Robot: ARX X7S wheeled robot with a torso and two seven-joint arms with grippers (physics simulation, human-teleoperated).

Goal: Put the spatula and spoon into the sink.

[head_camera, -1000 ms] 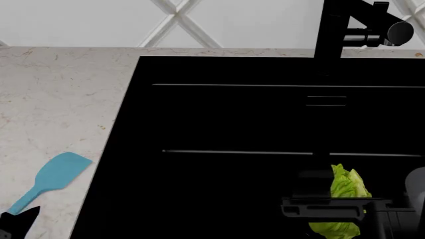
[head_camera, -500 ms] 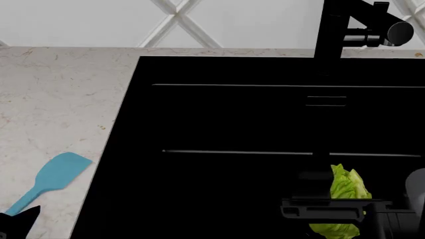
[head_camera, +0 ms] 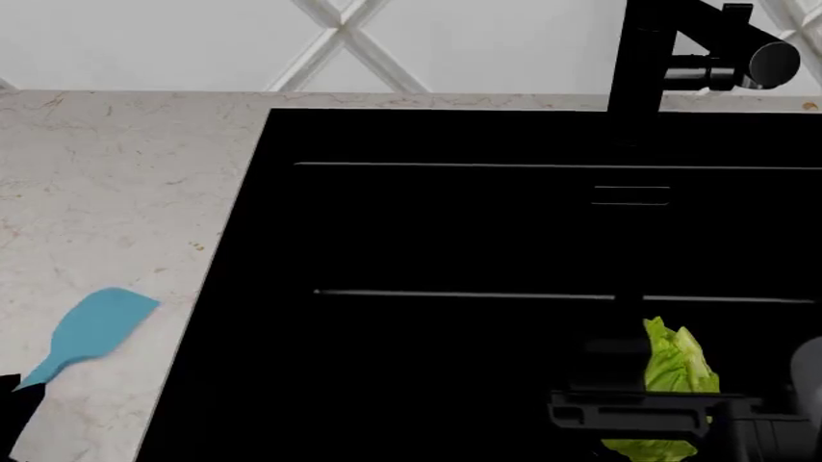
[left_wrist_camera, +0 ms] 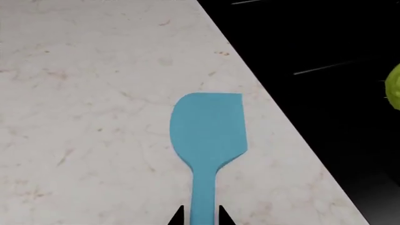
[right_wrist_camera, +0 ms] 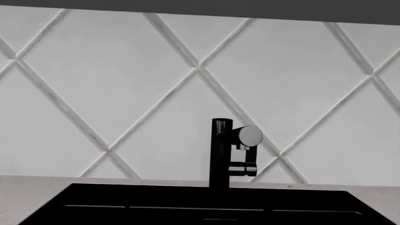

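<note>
— Status, L side?

— My left gripper (left_wrist_camera: 201, 219) is closed down narrow on the spatula (left_wrist_camera: 207, 136). One tip sits on each side of the handle, near its end. The blade pts straight out ahead of the jaws.

— Spatula lifted or flat?

— Can't tell. It's over the counter (left_wrist_camera: 93, 93), blade near the sink (left_wrist_camera: 325, 70) edge but not past it. In the head cam my left gripper (head_camera: 11, 423) is barely in view at the corner, w/ the spatula (head_camera: 90, 332) angling away from it toward the sink (head_camera: 385, 231).

— So the sink is where, rel. to you?

— Beside the left jaws, on the inner side toward my right arm. There's a lettuce (head_camera: 675, 361) down in the basin.

— R side?

— My right gripper (head_camera: 636, 406) hangs over the sink, just in front of the lettuce. It's black on black, so I can't tell how far open it is. The wrist cam only shows the tap (right_wrist_camera: 228, 154), straight ahead of the jaws and well apart from them.
</note>
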